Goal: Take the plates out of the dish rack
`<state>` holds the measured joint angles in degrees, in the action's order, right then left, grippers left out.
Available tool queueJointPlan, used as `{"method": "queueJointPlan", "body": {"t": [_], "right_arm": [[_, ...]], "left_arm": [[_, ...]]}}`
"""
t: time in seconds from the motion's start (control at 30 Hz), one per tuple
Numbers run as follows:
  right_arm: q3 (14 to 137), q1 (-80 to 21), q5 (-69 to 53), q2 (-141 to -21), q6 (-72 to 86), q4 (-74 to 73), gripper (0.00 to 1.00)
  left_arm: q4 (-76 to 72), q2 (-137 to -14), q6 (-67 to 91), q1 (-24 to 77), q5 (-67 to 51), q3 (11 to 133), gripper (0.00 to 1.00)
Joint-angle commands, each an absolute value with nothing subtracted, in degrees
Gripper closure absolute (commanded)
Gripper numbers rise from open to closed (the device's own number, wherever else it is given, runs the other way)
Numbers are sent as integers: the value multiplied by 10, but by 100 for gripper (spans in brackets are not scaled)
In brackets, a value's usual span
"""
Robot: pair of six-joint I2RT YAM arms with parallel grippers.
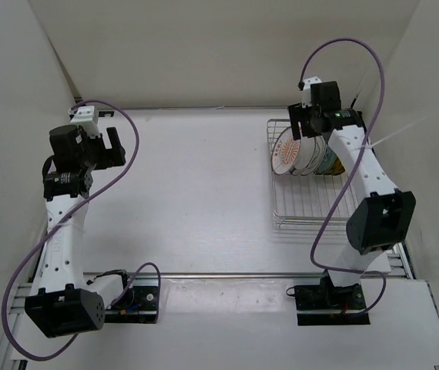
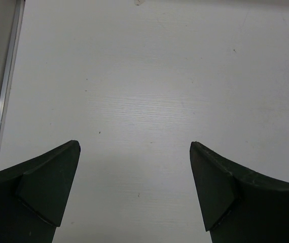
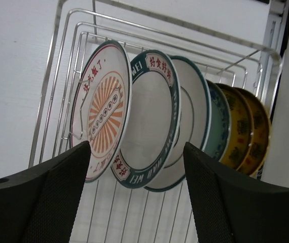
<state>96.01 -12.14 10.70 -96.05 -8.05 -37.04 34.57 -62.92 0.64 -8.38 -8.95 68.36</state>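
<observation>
My right gripper [image 3: 137,147]: jaws apart, nothing held, the plates [image 1: 306,156] showing through the gap just beyond the tips. Nearest is the orange plate [image 3: 104,111], its lower rim close to one finger; contact cannot be told. Behind it, in order: green-rimmed plate [image 3: 152,116], white plate [image 3: 195,109], teal plate [image 3: 219,124], two gold plates [image 3: 241,131]. All stand on edge, side by side, in the rack [image 3: 68,40], at its far end in the top view. My left gripper [image 2: 134,144]: jaws wide, nothing between, over the table [image 2: 159,76], well apart from the rack.
</observation>
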Motion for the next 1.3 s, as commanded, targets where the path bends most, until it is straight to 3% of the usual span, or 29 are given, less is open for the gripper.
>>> {"method": "queueJointPlan", "body": {"t": [0.0,0.1,0.37,0.63,0.7,0.83,0.87,1.17,1.23,1.27], "right_arm": [[988,-132,128,-979,-76,-355,24],[988,-138,128,-997,-69,-355,29],[956,-138,116,-1007,-69,-355,29],[950,-138,121,-1032,-59,-355,44],[950,-143,121,-1038,-53,-361,52],[950,-149,127,-1043,-53,-366,55],[950,-149,127,-1043,-47,-367,63],[990,-164,203,-1049,-11,-395,90],[1001,-170,214,-1049,-4,-409,91],[1013,-170,224,-1056,2,-414,100]], "left_arm": [[338,-613,-13,-81,-67,686,0],[344,-621,-13,-81,-62,686,0],[338,-641,-8,-81,-67,686,0],[343,-647,-8,-81,-67,698,0],[343,-647,-8,-81,-67,698,0],[343,-647,-8,-81,-67,698,0],[343,-647,-8,-81,-62,698,0],[343,-652,-13,-81,-62,698,0],[343,-657,-13,-81,-62,698,0],[343,-657,-13,-81,-62,698,0]]}}
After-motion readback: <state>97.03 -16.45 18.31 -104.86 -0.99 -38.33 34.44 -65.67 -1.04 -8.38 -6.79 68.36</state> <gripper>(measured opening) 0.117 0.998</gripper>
